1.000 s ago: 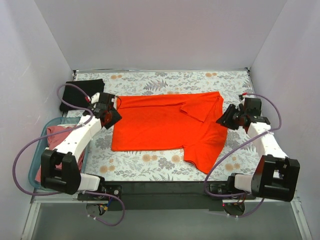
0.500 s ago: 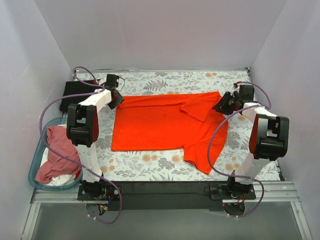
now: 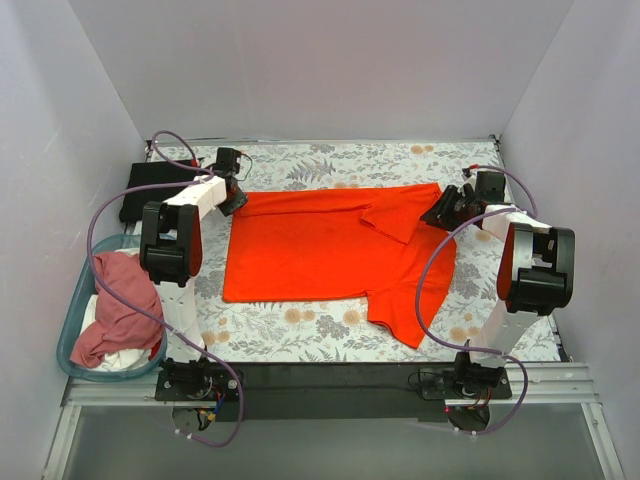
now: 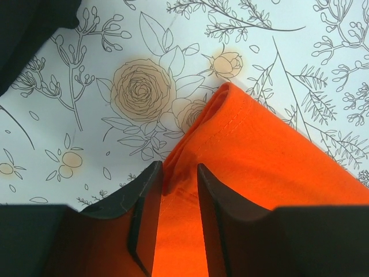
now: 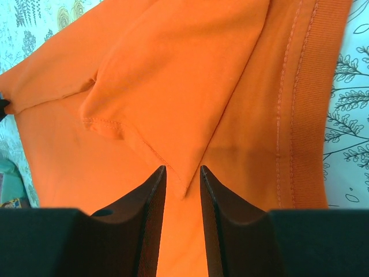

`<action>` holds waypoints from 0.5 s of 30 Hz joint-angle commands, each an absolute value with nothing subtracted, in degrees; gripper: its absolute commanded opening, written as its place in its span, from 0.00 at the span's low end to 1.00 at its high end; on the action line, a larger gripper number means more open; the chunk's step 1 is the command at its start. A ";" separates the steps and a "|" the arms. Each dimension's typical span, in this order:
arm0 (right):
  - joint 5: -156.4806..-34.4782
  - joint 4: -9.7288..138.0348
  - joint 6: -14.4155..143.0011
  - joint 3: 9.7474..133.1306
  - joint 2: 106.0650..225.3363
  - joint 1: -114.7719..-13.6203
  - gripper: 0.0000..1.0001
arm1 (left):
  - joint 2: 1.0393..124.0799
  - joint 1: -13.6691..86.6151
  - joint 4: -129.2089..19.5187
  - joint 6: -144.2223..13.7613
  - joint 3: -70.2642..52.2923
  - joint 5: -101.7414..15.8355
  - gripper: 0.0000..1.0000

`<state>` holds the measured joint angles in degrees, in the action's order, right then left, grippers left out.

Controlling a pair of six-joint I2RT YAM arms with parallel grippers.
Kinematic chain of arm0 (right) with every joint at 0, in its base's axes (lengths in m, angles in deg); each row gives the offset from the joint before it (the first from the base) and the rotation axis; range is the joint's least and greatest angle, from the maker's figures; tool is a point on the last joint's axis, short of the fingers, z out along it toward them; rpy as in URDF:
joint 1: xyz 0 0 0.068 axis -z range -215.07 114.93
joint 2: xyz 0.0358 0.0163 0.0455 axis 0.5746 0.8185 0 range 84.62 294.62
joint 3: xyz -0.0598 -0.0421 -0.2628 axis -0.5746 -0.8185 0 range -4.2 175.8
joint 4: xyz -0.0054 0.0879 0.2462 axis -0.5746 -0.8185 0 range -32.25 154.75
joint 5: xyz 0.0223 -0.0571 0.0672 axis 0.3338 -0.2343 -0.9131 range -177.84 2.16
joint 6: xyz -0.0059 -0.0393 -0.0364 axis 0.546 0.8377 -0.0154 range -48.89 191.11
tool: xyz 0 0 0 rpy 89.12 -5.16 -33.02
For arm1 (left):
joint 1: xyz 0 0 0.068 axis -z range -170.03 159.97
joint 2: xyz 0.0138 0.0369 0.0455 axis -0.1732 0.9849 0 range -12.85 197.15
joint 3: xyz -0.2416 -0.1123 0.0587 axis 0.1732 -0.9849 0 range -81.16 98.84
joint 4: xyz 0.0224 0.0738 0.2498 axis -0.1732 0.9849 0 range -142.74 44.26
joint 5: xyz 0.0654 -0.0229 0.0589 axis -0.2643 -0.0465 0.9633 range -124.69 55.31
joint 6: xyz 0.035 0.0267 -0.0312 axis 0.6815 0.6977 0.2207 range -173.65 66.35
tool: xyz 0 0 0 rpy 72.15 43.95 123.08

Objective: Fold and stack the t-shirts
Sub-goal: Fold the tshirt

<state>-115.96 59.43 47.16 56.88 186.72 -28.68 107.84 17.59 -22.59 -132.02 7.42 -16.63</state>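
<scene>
Meanwhile, teal basket (image 3: 66,340) holds pink and white shirts (image 3: 118,312); both jaws straddle orange shirt (image 3: 320,255), grip unclear.

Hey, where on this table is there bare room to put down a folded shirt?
Bare floral table runs along the back wall beyond the orange t-shirt, and along the near edge left of its sleeve. Crowded: far-left black t-shirt, basket.

Matt orange cloth t-shirt (image 3: 330,250), smooth floral-printed table (image 3: 300,165)
</scene>
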 commanded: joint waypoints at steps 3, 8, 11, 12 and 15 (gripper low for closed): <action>-117.37 61.59 46.94 57.50 187.10 -28.92 0.36 | 105.10 17.53 -21.72 -131.35 8.40 -15.44 0.26; -117.11 61.67 46.68 57.33 186.83 -29.00 0.36 | 105.28 17.53 -20.49 -130.73 9.63 -15.44 0.19; -117.54 61.67 46.76 57.33 187.01 -29.09 0.36 | 105.10 17.53 -19.96 -130.73 9.72 -15.18 0.13; -117.63 61.67 46.76 57.15 187.01 -29.18 0.36 | 104.93 17.53 -19.70 -130.56 9.81 -15.01 0.11; -117.72 61.67 46.67 56.98 187.45 -29.36 0.36 | 104.40 17.53 -19.52 -129.94 10.07 -14.48 0.10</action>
